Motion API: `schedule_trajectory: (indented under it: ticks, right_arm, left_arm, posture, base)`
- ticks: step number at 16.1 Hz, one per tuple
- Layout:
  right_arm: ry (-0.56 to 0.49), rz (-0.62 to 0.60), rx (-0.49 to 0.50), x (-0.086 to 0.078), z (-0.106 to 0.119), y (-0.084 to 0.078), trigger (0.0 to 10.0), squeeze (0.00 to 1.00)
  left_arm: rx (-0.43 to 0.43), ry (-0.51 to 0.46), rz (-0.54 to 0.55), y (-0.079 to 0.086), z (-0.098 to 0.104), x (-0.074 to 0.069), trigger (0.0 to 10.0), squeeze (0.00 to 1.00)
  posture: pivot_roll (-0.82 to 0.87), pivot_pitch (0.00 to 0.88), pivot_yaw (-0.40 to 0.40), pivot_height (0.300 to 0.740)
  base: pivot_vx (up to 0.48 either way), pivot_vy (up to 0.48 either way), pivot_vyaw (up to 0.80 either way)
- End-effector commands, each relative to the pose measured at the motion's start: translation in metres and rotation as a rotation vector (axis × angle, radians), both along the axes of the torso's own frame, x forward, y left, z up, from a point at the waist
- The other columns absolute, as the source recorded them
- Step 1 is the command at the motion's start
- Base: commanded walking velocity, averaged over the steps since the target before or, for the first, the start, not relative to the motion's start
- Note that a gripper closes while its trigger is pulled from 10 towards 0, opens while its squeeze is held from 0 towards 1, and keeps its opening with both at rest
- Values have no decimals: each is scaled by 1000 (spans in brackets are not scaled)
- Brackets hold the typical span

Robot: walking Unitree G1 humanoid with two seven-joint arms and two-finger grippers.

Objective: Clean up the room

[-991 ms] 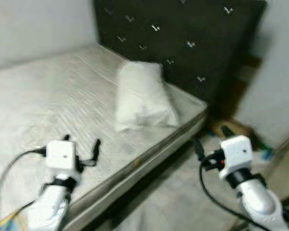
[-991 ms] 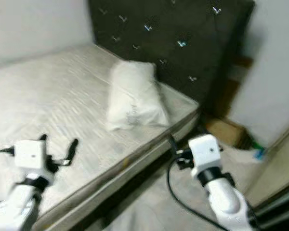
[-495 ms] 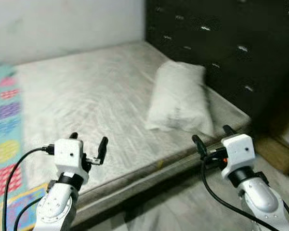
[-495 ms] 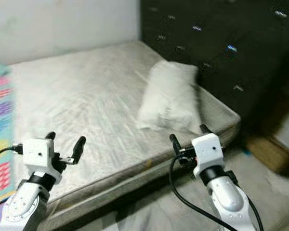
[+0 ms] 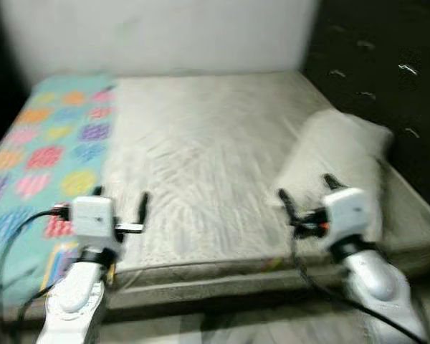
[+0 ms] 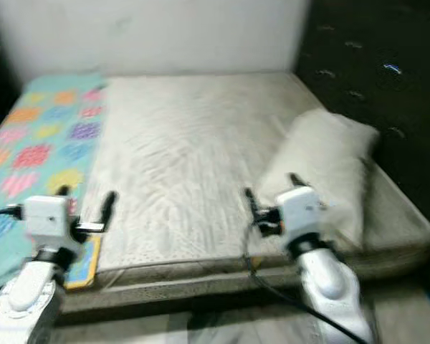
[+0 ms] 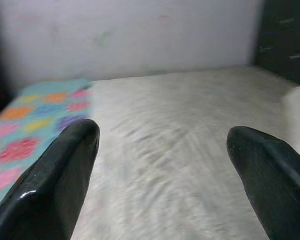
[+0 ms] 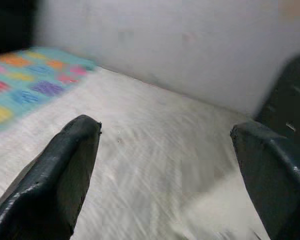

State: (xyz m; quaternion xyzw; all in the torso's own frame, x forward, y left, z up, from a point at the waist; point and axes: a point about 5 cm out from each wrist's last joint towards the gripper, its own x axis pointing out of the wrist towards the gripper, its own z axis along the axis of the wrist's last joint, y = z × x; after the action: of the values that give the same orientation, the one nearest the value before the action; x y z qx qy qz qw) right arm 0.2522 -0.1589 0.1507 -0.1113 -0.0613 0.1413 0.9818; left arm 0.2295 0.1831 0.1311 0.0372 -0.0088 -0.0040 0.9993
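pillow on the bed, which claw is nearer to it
Right. The right claw hovers just in front of the white pillow, while the left claw is across the mattress by the colourful blanket.

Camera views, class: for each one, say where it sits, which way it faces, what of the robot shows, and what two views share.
Left eye: on the head, facing down at the mattress; left gripper and right gripper show.
Right eye: same scene, with the pillow.
Left wrist: along its open fingers toward the wall.
Right wrist: along its fingers toward the wall.
Both wrists share mattress and blanket.
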Motion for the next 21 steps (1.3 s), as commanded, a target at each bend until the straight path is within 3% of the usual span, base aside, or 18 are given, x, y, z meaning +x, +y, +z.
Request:
schedule_trajectory:
  ticks: [1, 3, 8, 12, 16, 21]
  right_arm:
    - [-2, -20, -8, 0, -1, -6, 10000, 0]
    - [-16, -7, -5, 6, -1, -2, 10000, 0]
    - [-25, -8, 16, 26, -2, 2, 10000, 0]
    - [-6, 37, 3, 33, -9, 10, 10000, 0]
    - [-7, -18, 29, 35, -9, 3, 10000, 0]
    - [-9, -80, 45, 34, -10, -8, 10000, 0]
  left_arm:
    - [0, -13, 6, -1, 2, 4, 10000, 0]
    - [2, -25, 15, 0, 3, 8, 10000, 0]
    - [-4, -33, 118, 9, 1, 7, 10000, 0]
    - [-4, -25, 137, 12, -3, 9, 10000, 0]
    - [5, -17, 144, 20, -4, 10, 10000, 0]
    - [-12, -19, 112, 12, -5, 14, 10000, 0]
  posture:
    - [-28, 0, -50, 740]
    - [-18, 0, -51, 740]
    - [35, 0, -91, 740]
    - [44, 0, -89, 740]
    - [26, 0, -50, 740]
    - [-1, 0, -44, 740]
  base:
    - [0, 0, 800]
    - [0, 0, 719]
    - [0, 0, 0]
    - [0, 0, 0]
    - [0, 0, 0]
    - [0, 0, 0]
